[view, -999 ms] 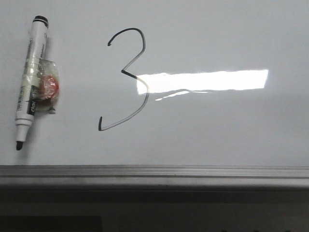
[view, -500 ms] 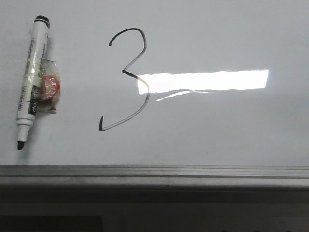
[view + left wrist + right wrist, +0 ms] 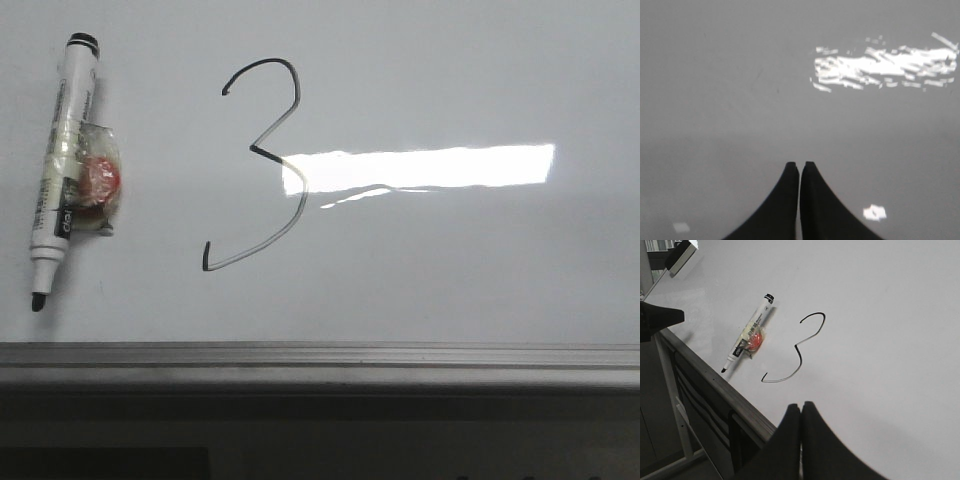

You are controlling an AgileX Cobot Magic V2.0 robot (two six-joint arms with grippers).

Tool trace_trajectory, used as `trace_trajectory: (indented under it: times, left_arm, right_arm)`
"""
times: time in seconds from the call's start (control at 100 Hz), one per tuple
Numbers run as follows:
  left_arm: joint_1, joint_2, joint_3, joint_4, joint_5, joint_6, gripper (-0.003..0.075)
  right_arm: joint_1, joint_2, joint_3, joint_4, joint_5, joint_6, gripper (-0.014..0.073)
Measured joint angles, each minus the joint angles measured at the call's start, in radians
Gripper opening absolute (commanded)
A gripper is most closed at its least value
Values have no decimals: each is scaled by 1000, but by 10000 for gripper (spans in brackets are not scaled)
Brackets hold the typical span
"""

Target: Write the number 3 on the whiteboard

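Observation:
The whiteboard (image 3: 450, 80) lies flat with a bright light reflection (image 3: 420, 167) on it. The number 3 (image 3: 253, 149) is drawn on it in thin black line, the lower curve fainter. A white marker (image 3: 62, 170), uncapped with its black tip toward the board's near edge, lies left of the 3, with a red lump (image 3: 100, 180) taped to it. Neither gripper shows in the front view. My left gripper (image 3: 800, 164) is shut and empty over a plain grey surface. My right gripper (image 3: 801, 404) is shut and empty above the board's near edge, short of the 3 (image 3: 796, 345) and marker (image 3: 751, 332).
A grey metal edge strip (image 3: 320, 358) runs along the board's near side, with a dark drop below it. In the right wrist view a dark pointed shape (image 3: 660, 320) juts in beyond the marker, and a metal frame (image 3: 675, 400) stands under the board.
The whole front picture has shaken by a few pixels. The marker and the 3 have not moved on the board.

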Motion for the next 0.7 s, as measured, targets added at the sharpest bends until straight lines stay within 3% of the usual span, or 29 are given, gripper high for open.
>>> trace_trajectory:
  times: [0.14,0.7]
  left_arm:
    - [0,0,0,2,111,-17,-20]
    - [0,0,0,3,113,-17,-20]
  right_arm:
    - [0,0,0,0,0,0,-54]
    - [0,0,0,0,0,0,-54]
